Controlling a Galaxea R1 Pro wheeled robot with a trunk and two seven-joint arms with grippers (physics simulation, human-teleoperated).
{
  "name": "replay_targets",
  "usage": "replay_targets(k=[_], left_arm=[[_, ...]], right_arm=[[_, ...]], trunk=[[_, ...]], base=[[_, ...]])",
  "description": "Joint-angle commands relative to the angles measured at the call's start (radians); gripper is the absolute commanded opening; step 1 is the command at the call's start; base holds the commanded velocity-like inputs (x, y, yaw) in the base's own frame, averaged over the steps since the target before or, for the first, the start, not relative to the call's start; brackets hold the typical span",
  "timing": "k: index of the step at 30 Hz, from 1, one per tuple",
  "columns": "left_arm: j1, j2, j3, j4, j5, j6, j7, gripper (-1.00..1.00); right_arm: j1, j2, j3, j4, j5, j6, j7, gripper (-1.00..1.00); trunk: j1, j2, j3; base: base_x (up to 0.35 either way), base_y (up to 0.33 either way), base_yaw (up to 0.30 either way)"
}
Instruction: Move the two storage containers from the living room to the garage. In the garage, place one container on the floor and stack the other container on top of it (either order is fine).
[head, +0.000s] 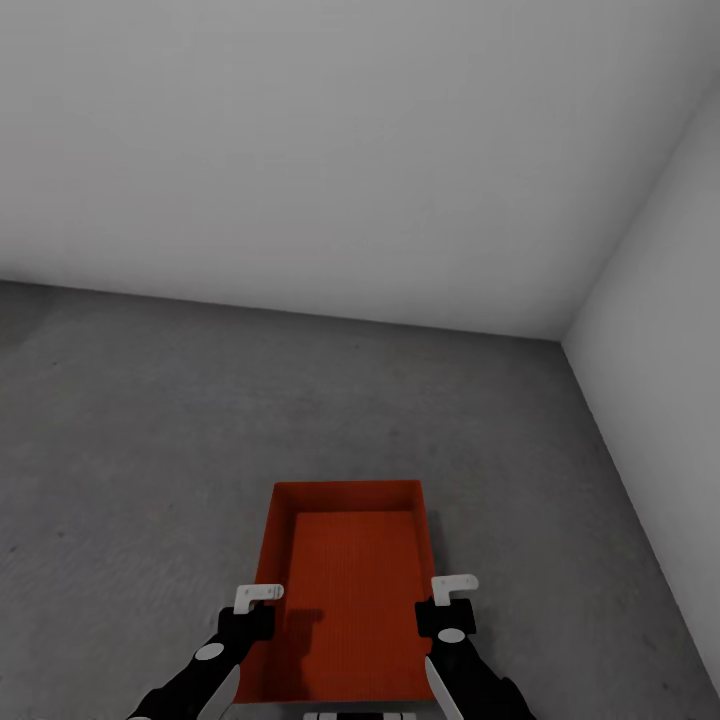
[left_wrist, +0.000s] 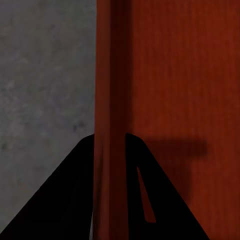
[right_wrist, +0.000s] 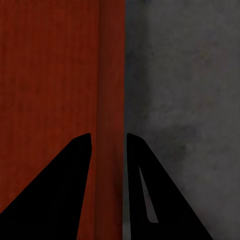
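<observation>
In a corner of the garage, between the robot's two arms, one orange-red storage container (head: 345, 590) is seen from the head view, its long axis running away from the robot over the grey concrete floor (head: 130, 450). Whether it rests on the floor or is held just above it cannot be told. Two plain white walls (head: 350, 150) are shown meeting beyond and to the right of it.

The left gripper (head: 257, 612) is placed on the container's left long wall, and the right gripper (head: 447, 604) on the right long wall, both near the robot's end of the bin. From the head view the closure of each cannot be judged.

That detail is supplied by the wrist views. In the left wrist view the left gripper (left_wrist: 109, 145) is seen with its dark fingers (left_wrist: 70, 195) straddling the thin wall, one outside over the concrete and one inside over the finely ribbed bottom (left_wrist: 180, 75), pressed close against the wall. In the right wrist view the right gripper (right_wrist: 109, 142) is likewise shown clamped on the opposite wall, with the ribbed interior on one side and mottled floor on the other.
</observation>
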Motion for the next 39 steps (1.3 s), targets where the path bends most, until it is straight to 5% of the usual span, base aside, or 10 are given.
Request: replay_targets(k=[1, 15, 39], left_arm=[[-0.002, 0.002, -0.008, -0.001, 0.002, -0.004, 0.014, -1.0], [-0.002, 0.002, -0.007, -0.001, 0.002, -0.004, 0.014, -1.0], [-0.002, 0.002, -0.008, -0.001, 0.002, -0.004, 0.014, -1.0]], right_arm=[[0.0, -0.018, 0.012, 0.002, 0.026, 0.01, -0.013, -1.0], [0.0, -0.018, 0.011, 0.002, 0.027, 0.01, -0.013, -1.0], [0.0, -0.018, 0.011, 0.007, 0.026, -0.007, -0.013, -1.0]], trunk=[[0.0, 0.0, -0.002], [0.0, 0.0, -0.019], [0.0, 0.0, -0.011]], base=[[0.0, 0.0, 0.0], [0.0, 0.0, 0.0], [0.0, 0.0, 0.0]])
